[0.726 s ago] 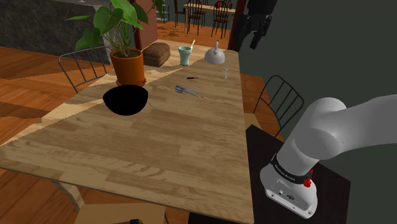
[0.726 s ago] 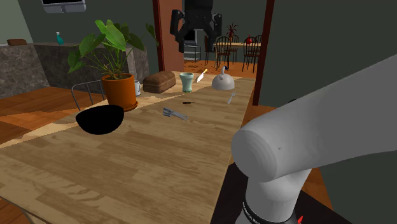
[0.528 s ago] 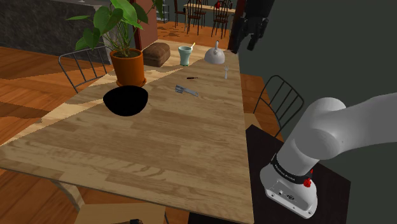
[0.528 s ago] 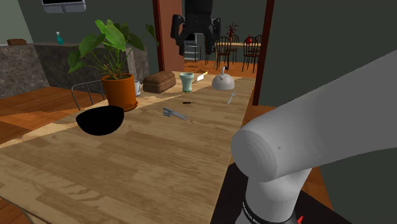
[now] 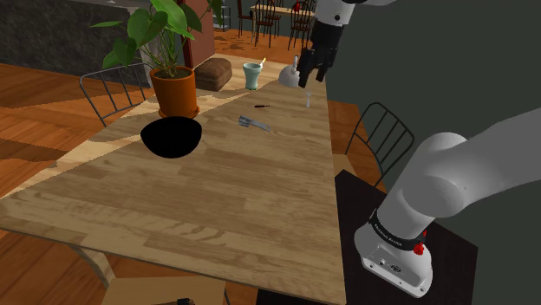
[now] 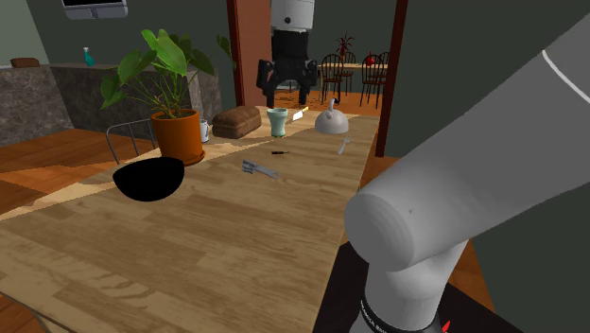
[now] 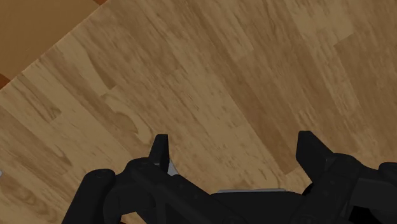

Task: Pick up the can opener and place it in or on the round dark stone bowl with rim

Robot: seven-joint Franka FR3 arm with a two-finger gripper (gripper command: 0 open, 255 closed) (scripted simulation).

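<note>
Pale plank table (image 5: 217, 191) standing on wood floor (image 5: 52, 87), grey metal can opener (image 5: 254, 123) lying flat, long axis slanting toward shoulder view's lower right, black gripper (image 5: 310, 80) hovering, fingers apart.

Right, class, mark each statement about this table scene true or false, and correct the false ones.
1. The can opener lies on the wooden table. True.
2. The fingers are clasping the can opener. False: they stand apart over bare wood, holding nothing.
3. The dark bowl sits next to the orange plant pot. True.
4. The green cup lies tipped on its side. False: it stands upright on the table.
</note>
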